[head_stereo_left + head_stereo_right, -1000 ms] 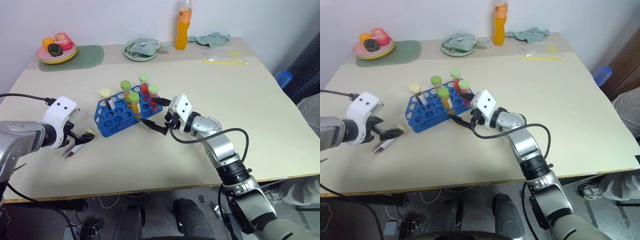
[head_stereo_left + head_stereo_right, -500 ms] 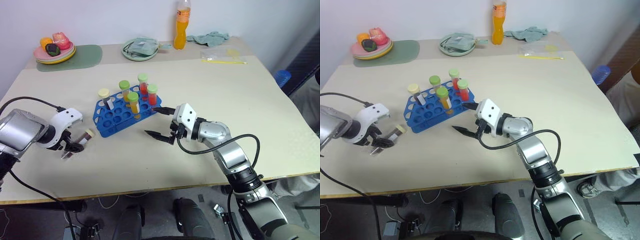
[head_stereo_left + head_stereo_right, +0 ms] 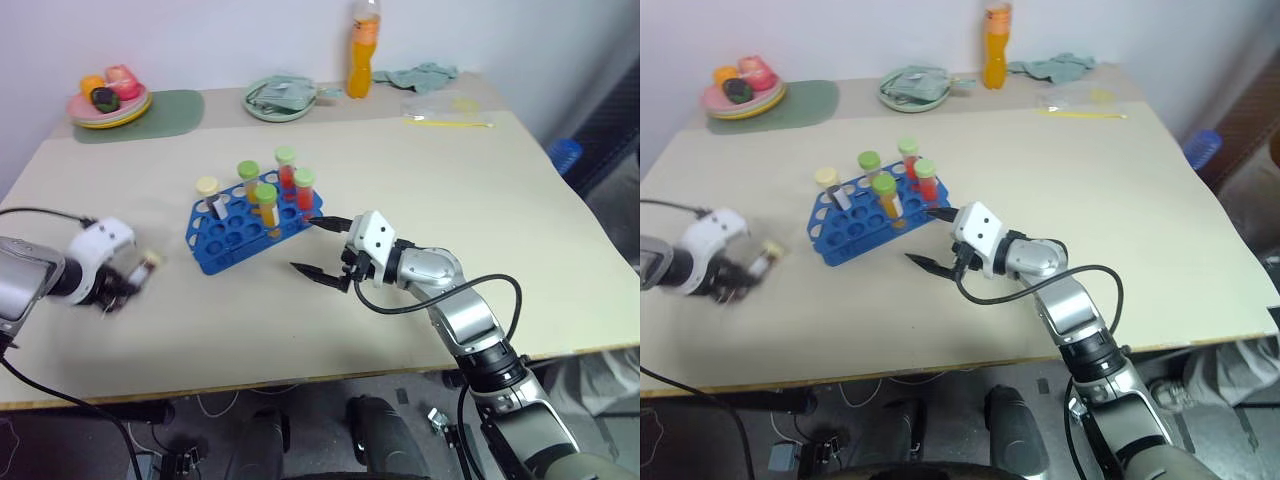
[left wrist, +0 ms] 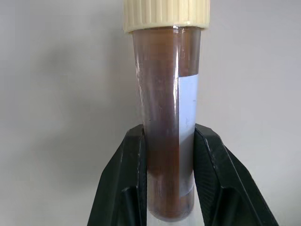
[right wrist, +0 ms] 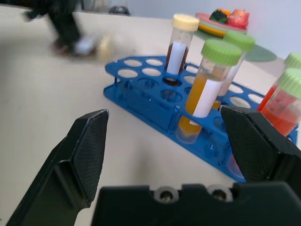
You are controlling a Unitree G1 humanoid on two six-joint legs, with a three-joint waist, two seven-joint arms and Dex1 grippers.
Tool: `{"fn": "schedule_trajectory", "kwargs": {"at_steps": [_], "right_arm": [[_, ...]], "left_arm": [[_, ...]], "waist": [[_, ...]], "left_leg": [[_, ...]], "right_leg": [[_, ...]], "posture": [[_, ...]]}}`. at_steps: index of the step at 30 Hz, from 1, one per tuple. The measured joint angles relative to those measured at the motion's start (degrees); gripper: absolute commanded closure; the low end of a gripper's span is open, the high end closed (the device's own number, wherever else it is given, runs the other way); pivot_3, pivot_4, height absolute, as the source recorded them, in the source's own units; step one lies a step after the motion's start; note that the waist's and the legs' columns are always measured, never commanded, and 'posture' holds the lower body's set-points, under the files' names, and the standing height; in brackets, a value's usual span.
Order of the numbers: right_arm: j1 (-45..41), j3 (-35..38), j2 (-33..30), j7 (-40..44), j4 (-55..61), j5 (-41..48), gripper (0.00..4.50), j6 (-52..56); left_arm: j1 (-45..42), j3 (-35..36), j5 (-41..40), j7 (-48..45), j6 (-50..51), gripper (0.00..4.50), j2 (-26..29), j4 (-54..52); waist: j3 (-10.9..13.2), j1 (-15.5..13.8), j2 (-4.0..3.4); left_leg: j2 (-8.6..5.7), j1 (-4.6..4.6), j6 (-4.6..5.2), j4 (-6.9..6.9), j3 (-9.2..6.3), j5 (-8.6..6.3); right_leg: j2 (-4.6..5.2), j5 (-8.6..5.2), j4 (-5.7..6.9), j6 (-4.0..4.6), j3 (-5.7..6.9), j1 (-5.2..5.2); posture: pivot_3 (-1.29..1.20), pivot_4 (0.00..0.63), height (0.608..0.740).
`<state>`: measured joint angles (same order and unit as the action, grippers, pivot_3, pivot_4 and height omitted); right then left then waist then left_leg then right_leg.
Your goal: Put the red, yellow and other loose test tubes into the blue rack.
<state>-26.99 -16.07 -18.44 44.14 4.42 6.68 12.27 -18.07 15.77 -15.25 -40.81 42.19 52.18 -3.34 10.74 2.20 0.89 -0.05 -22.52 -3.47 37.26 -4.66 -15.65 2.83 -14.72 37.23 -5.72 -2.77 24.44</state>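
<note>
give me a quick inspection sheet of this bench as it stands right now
surface: beige table, bare in the middle.
job's things: blue rack holding five capped tubes; brown tube with a cream cap in the left gripper.
clutter: plate of fruit on a green mat, orange bottle, bowl, cloth, plastic bag at the far edge.
grippers: left gripper shut on the brown tube; right gripper open beside the rack, empty.
cables: black cable on the right arm.
surroundings: white wall behind.

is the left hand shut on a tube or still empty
Shut on a tube. In the left wrist view the two black fingers clamp the brown test tube, cream cap, from both sides.
</note>
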Motion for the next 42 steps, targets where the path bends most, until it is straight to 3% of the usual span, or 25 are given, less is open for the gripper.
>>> {"fn": "schedule_trajectory", "kwargs": {"at_steps": [2, 5, 8, 14, 22, 42], "right_arm": [[0.6, -0.1, 0.1, -0.9, -0.2, -0.3, 0.3, 0.2], [2.8, 1.0, -0.8, -2.2, -0.8, -0.4, 0.3, 1.2], [4.0, 1.0, -0.9, -2.2, -1.4, -0.3, 0.3, 1.9], [4.0, 1.1, -0.8, -2.2, -1.4, 0.3, 0.3, 2.6], [4.0, 1.2, -0.7, -2.7, -1.3, 0.5, 0.3, 3.7], [5.0, 1.3, -0.6, -4.4, 0.4, 0.9, 0.3, 4.9]], "left_arm": [[4.0, 8.2, -1.2, 5.8, -3.7, 3.75, -7.3, -9.0], [10.0, 12.0, -3.2, 9.7, -6.6, 3.75, -15.4, -20.6], [12.1, 7.8, -3.7, 15.1, -10.6, 3.75, -25.7, -27.8], [12.2, -8.3, 11.0, 28.9, -25.5, 3.75, -38.3, -24.9], [9.2, -14.8, 18.6, 36.0, -36.2, 3.75, -43.6, -10.6], [6.5, -16.9, 20.4, 37.5, -42.7, 3.75, -44.9, -2.7]], "waist": [[-0.1, -0.2, 0.38], [-0.1, -0.5, 0.37], [-0.1, -1.4, 0.39], [-0.1, -1.3, 0.41], [-0.1, -1.4, 0.41], [-0.1, -1.3, 0.38]], "left_leg": [[-0.09, -0.04, -0.01, 0.01, 0.05, 0.0], [-0.21, 0.05, -0.01, -0.02, 0.1, 0.0], [-0.23, 0.08, -0.03, 0.06, 0.17, 0.01], [-0.22, 0.22, -0.03, 0.06, 0.18, 0.01], [-0.21, 0.2, -0.03, 0.06, 0.17, 0.02], [-0.2, 0.23, -0.03, 0.04, 0.15, 0.02]], "right_leg": [[0.04, 0.02, -0.03, -0.01, -0.03, 0.01], [0.22, 0.02, 0.0, -0.04, -0.11, -0.02], [0.13, 0.09, 0.01, -0.08, -0.09, -0.11], [-0.03, 0.12, -0.01, -0.06, -0.11, -0.25], [-0.06, 0.12, -0.01, -0.06, -0.11, -0.24], [-0.08, 0.11, -0.01, -0.06, -0.11, -0.25]], "posture": [[0.0, 0.15, 0.74], [0.0, 0.15, 0.74], [0.0, 0.15, 0.74], [0.0, 0.15, 0.74], [0.0, 0.15, 0.74], [0.0, 0.15, 0.74]]}}
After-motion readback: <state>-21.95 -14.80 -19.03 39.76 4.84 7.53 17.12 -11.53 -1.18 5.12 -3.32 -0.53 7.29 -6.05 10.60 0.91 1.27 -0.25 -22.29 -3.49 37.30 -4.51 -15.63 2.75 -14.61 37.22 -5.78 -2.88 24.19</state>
